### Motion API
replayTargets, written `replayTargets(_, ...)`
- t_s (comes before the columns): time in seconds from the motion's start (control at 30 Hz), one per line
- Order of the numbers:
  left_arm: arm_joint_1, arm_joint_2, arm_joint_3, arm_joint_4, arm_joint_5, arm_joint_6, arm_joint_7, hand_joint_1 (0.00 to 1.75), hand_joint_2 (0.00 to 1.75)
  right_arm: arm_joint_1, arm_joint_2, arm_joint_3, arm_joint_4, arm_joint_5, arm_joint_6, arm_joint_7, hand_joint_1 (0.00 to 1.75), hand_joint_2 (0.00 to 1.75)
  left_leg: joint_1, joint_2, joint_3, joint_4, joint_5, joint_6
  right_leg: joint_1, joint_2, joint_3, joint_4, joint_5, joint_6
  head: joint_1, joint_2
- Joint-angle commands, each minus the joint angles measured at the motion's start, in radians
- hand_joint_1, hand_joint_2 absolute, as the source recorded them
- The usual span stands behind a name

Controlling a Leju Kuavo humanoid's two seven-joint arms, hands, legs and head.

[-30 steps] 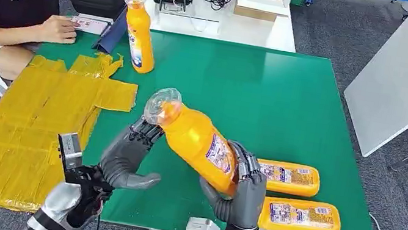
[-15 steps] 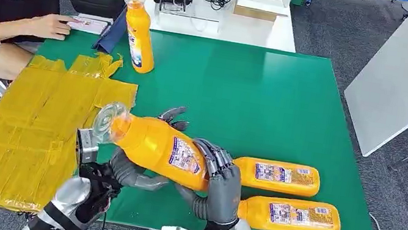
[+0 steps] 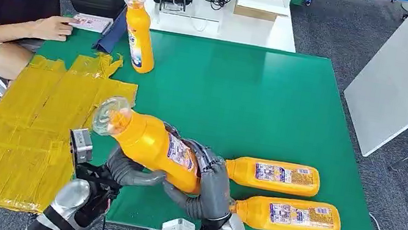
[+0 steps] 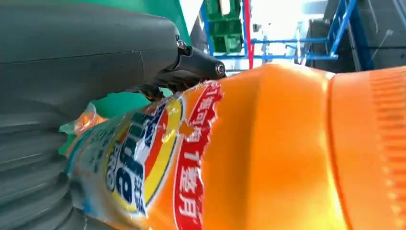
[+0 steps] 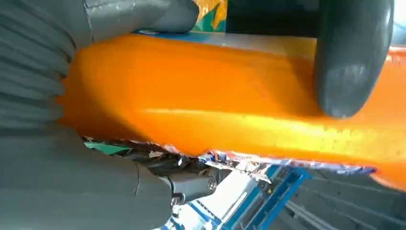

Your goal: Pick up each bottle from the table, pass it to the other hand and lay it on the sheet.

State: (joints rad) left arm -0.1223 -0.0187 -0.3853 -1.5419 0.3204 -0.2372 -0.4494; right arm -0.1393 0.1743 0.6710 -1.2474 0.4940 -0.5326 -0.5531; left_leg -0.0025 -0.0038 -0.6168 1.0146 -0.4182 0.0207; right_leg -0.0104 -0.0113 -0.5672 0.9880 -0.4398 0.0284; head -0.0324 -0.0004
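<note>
My left hand (image 3: 129,171) and right hand (image 3: 211,181) both grasp the tilted orange bottle (image 3: 154,145) to the left of the two lying bottles (image 3: 275,194).

held bottle (image 3: 154,145) above table (image 3: 266,94) near edge | sheet (image 3: 33,125) left | two lying bottles (image 3: 275,176) right | upright bottle (image 3: 139,34) behind

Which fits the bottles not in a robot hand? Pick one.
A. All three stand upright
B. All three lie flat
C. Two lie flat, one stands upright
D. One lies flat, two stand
C: two bottles lie flat on the green table near its right front, and one bottle stands upright by the yellow sheet.
</note>
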Motion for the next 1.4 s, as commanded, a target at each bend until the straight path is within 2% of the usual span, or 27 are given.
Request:
replayTargets(0.03,-0.042,-0.014,0.012,-0.02,-0.182,0.198,-0.051,1.75,1.75,0.039,-0.051,-0.01,-0.063,-0.004,-0.072,-0.005,0.0,1.75,0.001,-0.002,0.0,0.0,0.0,-0.001,0.001,-0.002,0.001,-0.001,0.0,-0.001,0.001,0.0)
replayTargets(0.1,-0.05,-0.007,0.013,-0.019,-0.375,0.368,-0.067,1.75,1.75,0.064,-0.062,-0.027,-0.125,0.02,-0.105,0.005,0.0,1.75,0.001,-0.002,0.001,0.0,0.0,-0.001,0.001,-0.001,0.002,0.0,-0.001,-0.001,0.0,0.0)
replayTargets(0.17,-0.057,-0.001,0.017,-0.016,-0.41,0.399,-0.058,1.75,1.75,0.082,-0.076,-0.034,-0.177,0.036,-0.105,0.023,0.0,1.75,0.001,-0.002,0.001,0.0,-0.001,-0.001,0.001,-0.002,0.003,-0.001,-0.001,-0.001,0.0,0.0)
replayTargets(0.27,-0.075,0.016,0.041,0.013,-0.651,0.582,-0.036,1.75,1.75,0.127,-0.094,-0.085,-0.285,0.105,-0.129,0.077,0.0,1.75,0.001,-0.004,0.001,0.0,0.0,-0.001,0.001,-0.003,0.003,-0.001,-0.001,-0.001,0.0,0.0)
replayTargets(0.3,-0.087,0.029,0.041,0.04,-0.836,0.676,0.02,1.75,1.75,0.141,-0.1,-0.11,-0.317,0.129,-0.134,0.093,0.0,1.75,0.0,-0.003,0.0,0.0,0.0,-0.001,0.0,-0.002,0.002,0.0,-0.001,0.0,0.0,0.0)
replayTargets(0.37,-0.103,0.035,0.053,0.072,-0.925,0.706,0.055,1.75,1.75,0.158,-0.115,-0.14,-0.366,0.156,-0.127,0.115,0.0,1.75,0.001,-0.003,0.001,0.0,0.0,-0.001,0.0,-0.003,0.003,-0.001,-0.001,-0.001,0.0,0.0)
replayTargets(0.4,-0.132,0.057,0.06,0.137,-1.224,0.772,0.185,1.75,1.75,0.17,-0.115,-0.172,-0.399,0.179,-0.141,0.114,0.0,1.75,0.0,-0.003,0.001,-0.001,0.0,-0.001,0.0,-0.003,0.002,0.0,-0.001,-0.001,0.0,0.0)
replayTargets(0.47,-0.163,0.061,0.068,0.2,-1.269,0.786,0.196,1.75,1.75,0.183,-0.123,-0.195,-0.438,0.194,-0.133,0.125,0.0,1.75,0.0,-0.005,0.002,-0.001,0.001,-0.001,0.0,-0.004,0.004,-0.001,-0.001,-0.001,0.0,0.0)
replayTargets(0.5,-0.202,0.077,0.076,0.284,-1.582,0.792,0.362,1.75,1.75,0.189,-0.121,-0.218,-0.465,0.224,-0.156,0.125,0.0,1.75,0.0,-0.004,0.001,-0.001,0.001,-0.001,0.0,-0.003,0.003,-0.001,0.0,-0.001,0.0,0.0)
replayTargets(0.53,-0.247,0.092,0.065,0.364,-1.779,0.781,0.463,1.75,1.75,0.194,-0.126,-0.233,-0.494,0.246,-0.164,0.131,0.0,1.75,0.0,-0.003,0.001,-0.001,0.001,-0.001,0.0,-0.003,0.002,-0.001,0.0,0.0,0.0,0.0)
replayTargets(0.57,-0.264,0.092,0.064,0.399,-1.779,0.798,0.464,1.75,1.75,0.196,-0.128,-0.238,-0.506,0.251,-0.157,0.139,0.0,1.75,0.001,-0.005,0.002,-0.001,0.001,-0.002,0.0,-0.004,0.004,-0.001,0.0,-0.001,0.0,0.0)
replayTargets(0.6,-0.284,0.117,0.048,0.426,-1.891,0.788,0.539,1.75,1.75,0.196,-0.128,-0.243,-0.513,0.257,-0.163,0.139,0.0,1.75,0.0,-0.004,0.001,-0.001,0.001,-0.001,0.0,-0.004,0.002,0.0,0.0,-0.001,0.0,0.0)
replayTargets(0.63,-0.369,0.184,-0.1,0.543,-1.891,0.695,0.72,1.75,1.75,0.201,-0.126,-0.267,-0.547,0.287,-0.166,0.145,0.0,1.75,0.0,-0.003,0.001,-0.001,0.001,-0.001,0.0,-0.003,0.002,0.0,0.0,-0.001,0.0,0.0)
replayTargets(0.67,-0.381,0.179,-0.09,0.575,-1.891,0.716,0.708,1.75,1.75,0.203,-0.127,-0.271,-0.555,0.29,-0.166,0.147,0.0,1.75,0.001,-0.005,0.002,-0.001,0.002,-0.002,0.001,-0.005,0.003,-0.001,0.0,-0.001,0.001,0.0)
replayTargets(0.7,-0.408,0.185,-0.098,0.623,-1.891,0.673,0.736,1.75,1.75,0.206,-0.127,-0.28,-0.565,0.302,-0.166,0.152,0.0,1.75,0.0,-0.006,0.001,-0.001,0.002,-0.001,0.0,-0.005,0.003,0.0,0.0,-0.001,0.0,0.0)
replayTargets(0.73,-0.457,0.226,-0.19,0.682,-1.891,0.591,0.828,1.75,1.75,0.217,-0.123,-0.299,-0.578,0.331,-0.166,0.162,0.0,1.75,0.0,-0.004,0.001,-0.001,0.002,-0.002,0.0,-0.003,0.002,0.0,0.0,-0.001,0.0,0.0)
replayTargets(0.8,-0.484,0.232,-0.201,0.75,-1.891,0.59,0.837,1.75,1.75,0.22,-0.128,-0.304,-0.584,0.333,-0.166,0.164,0.0,1.75,0.001,-0.004,0.002,-0.001,0.003,-0.003,0.001,-0.004,0.002,-0.001,0.002,-0.004,0.0,0.0)
replayTargets(0.83,-0.494,0.226,-0.158,0.805,-1.891,0.523,0.835,1.75,1.75,0.227,-0.124,-0.323,-0.585,0.364,-0.166,0.18,0.0,1.75,0.001,-0.003,0.001,0.0,0.002,-0.003,0.0,-0.003,0.001,0.0,0.002,-0.003,0.0,0.0)
replayTargets(1.03,-0.53,0.209,-0.07,0.987,-1.891,0.425,0.824,1.75,1.75,0.238,-0.123,-0.366,-0.584,0.38,-0.166,0.196,0.0,1.75,0.002,0.0,0.001,-0.001,0.002,-0.003,0.001,0.0,0.001,0.0,0.002,-0.003,0.001,0.0)
replayTargets(1.17,-0.519,0.185,0.034,1.067,-1.826,0.385,0.735,1.75,1.75,0.229,-0.126,-0.38,-0.561,0.382,-0.166,0.205,0.0,1.75,0.002,0.001,0.002,-0.001,0.001,-0.004,0.001,0.001,0.002,-0.001,0.002,-0.003,0.0,0.0)
replayTargets(1.2,-0.513,0.181,0.046,1.068,-1.82,0.402,0.734,1.66,1.75,0.226,-0.124,-0.385,-0.551,0.389,-0.166,0.212,0.0,1.75,0.001,0.001,0.001,-0.001,0.002,-0.003,0.001,0.001,0.001,0.0,0.002,-0.003,0.001,0.0)
replayTargets(1.23,-0.509,0.169,0.066,1.074,-1.814,0.41,0.723,0.24,1.75,0.226,-0.126,-0.387,-0.544,0.396,-0.166,0.219,0.0,1.75,0.002,0.001,0.003,-0.001,0.001,-0.004,0.002,0.001,0.003,-0.001,0.002,-0.004,0.0,0.0)
replayTargets(1.27,-0.503,0.16,0.084,1.073,-1.798,0.411,0.703,0.24,1.75,0.224,-0.129,-0.387,-0.538,0.396,-0.166,0.219,0.0,1.75,0.002,0.001,0.002,-0.001,0.002,-0.004,0.001,0.001,0.003,-0.001,0.002,-0.003,0.0,0.0)
replayTargets(1.3,-0.498,0.153,0.094,1.067,-1.788,0.413,0.685,0.0,1.75,0.223,-0.129,-0.39,-0.535,0.396,-0.166,0.22,0.0,1.75,0.001,0.001,0.003,-0.002,0.002,-0.003,0.001,0.001,0.003,-0.001,0.002,-0.003,0.0,0.0)
replayTargets(1.33,-0.492,0.143,0.11,1.061,-1.764,0.413,0.644,0.0,1.75,0.222,-0.13,-0.39,-0.531,0.394,-0.166,0.222,0.0,1.75,0.001,0.001,0.001,-0.001,0.002,-0.003,0.001,0.001,0.001,-0.001,0.002,-0.003,0.001,0.0)
replayTargets(1.37,-0.49,0.14,0.11,1.061,-1.762,0.412,0.641,0.0,0.0,0.223,-0.13,-0.389,-0.531,0.395,-0.166,0.222,0.0,1.75,0.001,0.001,0.003,-0.002,0.002,-0.003,0.001,0.001,0.003,-0.002,0.003,-0.003,0.0,0.0)
replayTargets(1.4,-0.486,0.135,0.116,1.057,-1.749,0.412,0.616,0.0,0.0,0.223,-0.132,-0.386,-0.527,0.395,-0.166,0.222,0.0,1.75,0.001,0.001,0.003,-0.001,0.002,-0.003,0.001,0.001,0.003,-0.001,0.003,-0.003,0.0,0.0)
